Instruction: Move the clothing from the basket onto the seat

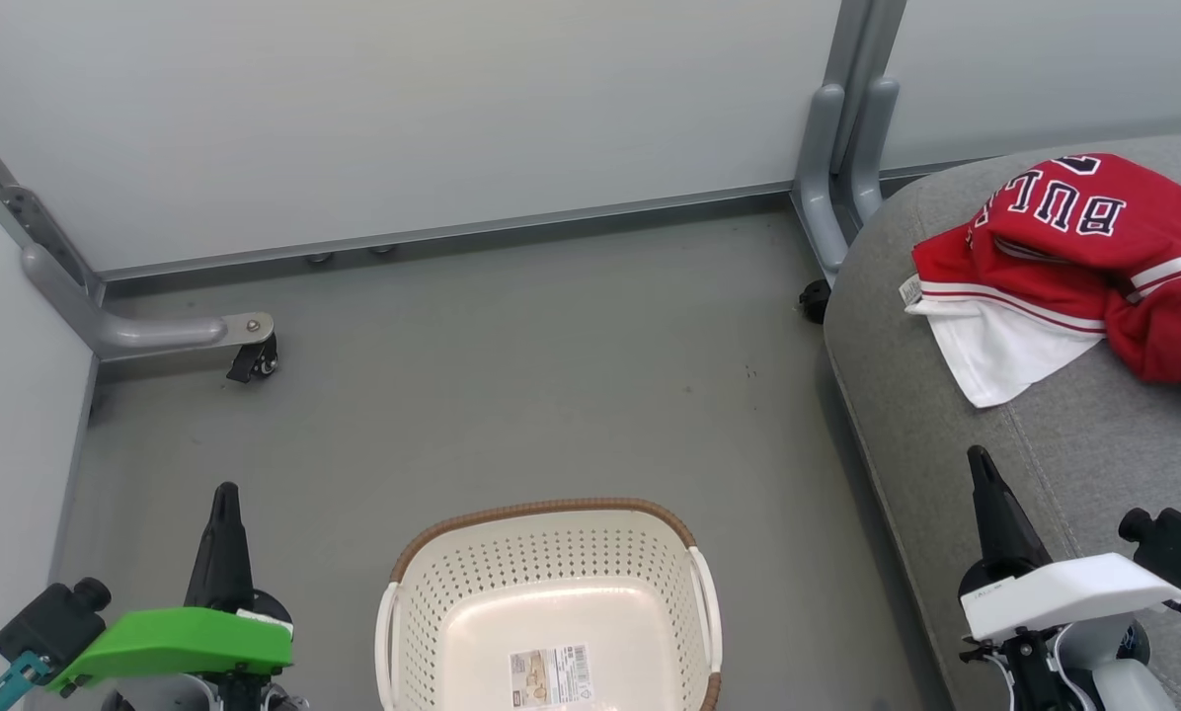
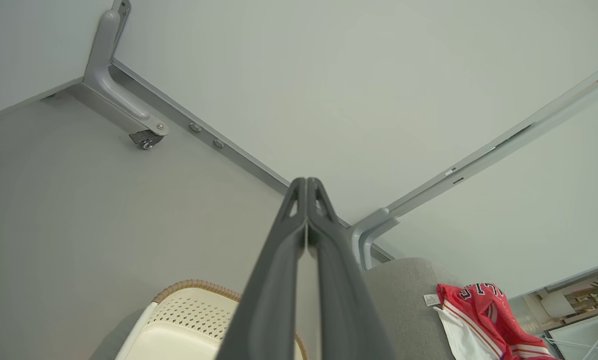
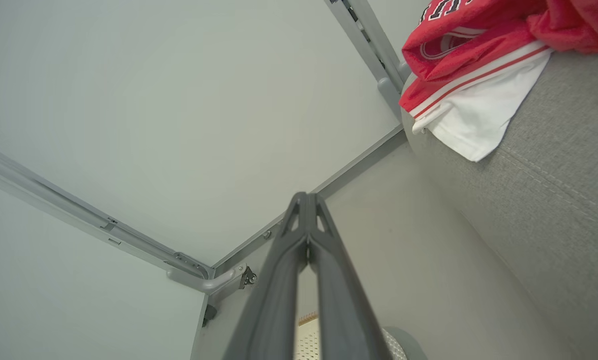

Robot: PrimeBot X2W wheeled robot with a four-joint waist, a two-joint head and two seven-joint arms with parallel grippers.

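Seat (image 1: 1074, 464): big grey cushion, runs under and ahead of the right end effector (image 1: 976, 456).
Clothing (image 1: 1094, 257): red jersey lies bunched on the seat, ahead and slightly right of the right end effector and well clear of its tips. Its lining panel (image 1: 995, 355) drapes toward the cushion edge.
Basket (image 1: 541, 511): on the floor between the two end effectors, to the right of the left end effector (image 1: 225, 494). All I see inside is a paper label (image 1: 551, 674). The near end is cropped, so it's probably empty but I can't confirm.
Both end effectors: fingers pressed together, pinching nothing, apart from everything.
Read: transfer looks done. To finish well, hold both arms off the fabric, don't snag the lining panel, and check the basket's cropped end before calling it.
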